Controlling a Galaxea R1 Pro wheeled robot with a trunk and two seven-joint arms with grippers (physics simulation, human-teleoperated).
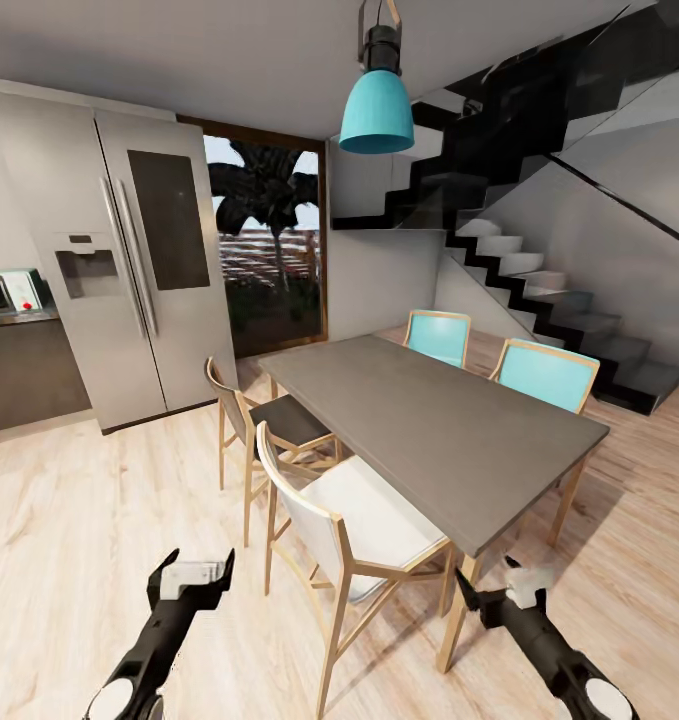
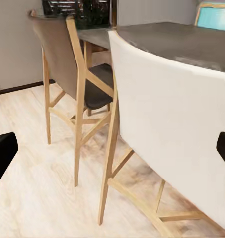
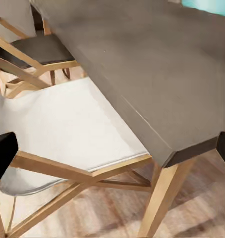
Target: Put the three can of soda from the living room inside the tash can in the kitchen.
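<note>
Two hands (both empty), four chairs, one table

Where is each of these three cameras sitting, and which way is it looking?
Head view: on the robot's head, looking forward and down at the grey dining table, chairs and fridge; the left gripper and right gripper show low in the picture.
Left wrist view: near the left gripper, facing the white chair; dark fingertips at the edges.
Right wrist view: near the right gripper, facing the table corner.
Shared: all three see the table and the white chair.
</note>
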